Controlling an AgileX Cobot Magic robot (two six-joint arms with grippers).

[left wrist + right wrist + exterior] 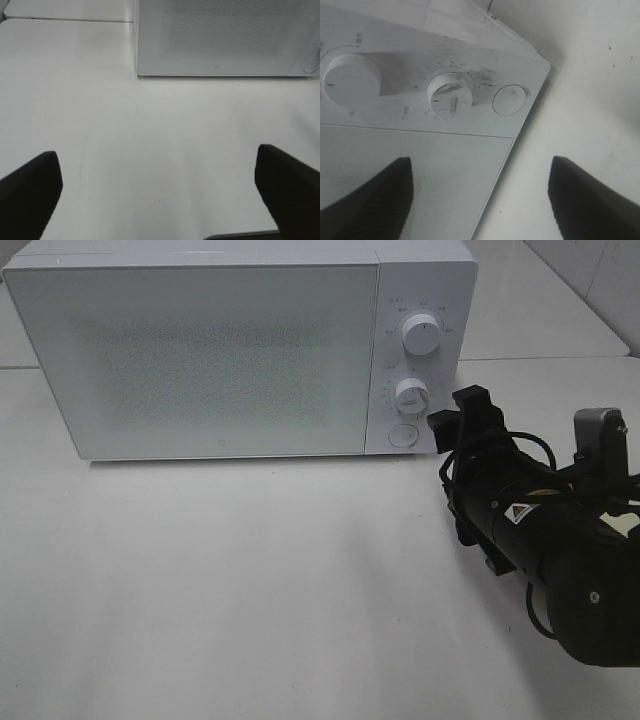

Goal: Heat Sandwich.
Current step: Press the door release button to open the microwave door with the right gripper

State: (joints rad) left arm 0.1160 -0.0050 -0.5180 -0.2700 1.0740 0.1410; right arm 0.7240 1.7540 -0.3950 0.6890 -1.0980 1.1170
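The sandwich is out of view. A white microwave [220,350] stands at the back of the table with its door shut. My right gripper [452,412] hovers just right of the control panel, beside the lower knob [411,395] and the round button [402,434]. Its jaws are open and hold nothing. The right wrist view shows the right gripper [480,161] spread in front of the lower knob [449,95] and the button [509,100]. In the left wrist view the left gripper [156,152] is open above bare table, facing the microwave door [220,40].
The upper knob [420,336] sits above the lower one on the panel. The white table [250,580] stretches in front of the microwave. The right arm's black body [560,550] fills the right front corner. A table seam [65,19] runs behind the microwave's left side.
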